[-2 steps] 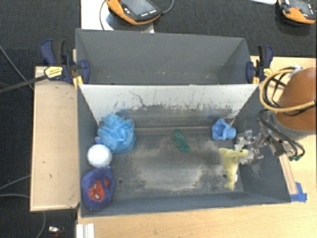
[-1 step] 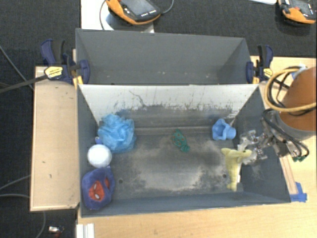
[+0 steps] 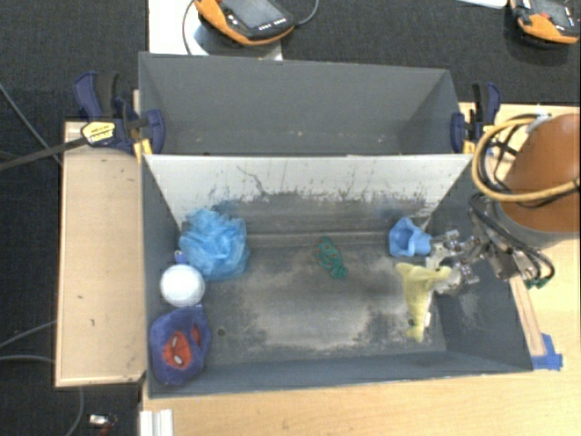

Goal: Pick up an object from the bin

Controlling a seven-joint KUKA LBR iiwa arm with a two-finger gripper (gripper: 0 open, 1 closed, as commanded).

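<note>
My gripper (image 3: pixel 451 262) is low at the bin's right side, close to the right wall. A pale yellow, limp, elongated thing (image 3: pixel 418 300) lies just below and left of it, and its upper end reaches the gripper's tip. A small blue plastic thing (image 3: pixel 408 239) sits directly left of the gripper, touching the top of the yellow thing. A small dark green thing (image 3: pixel 332 258) lies on the floor near the bin's middle.
At the left side lie a fluffy light blue bath sponge (image 3: pixel 214 242), a white ball (image 3: pixel 182 284) and a dark blue soft toy with red marks (image 3: pixel 179 345) in the front left corner. The arm's orange cover and cables overhang the right rim.
</note>
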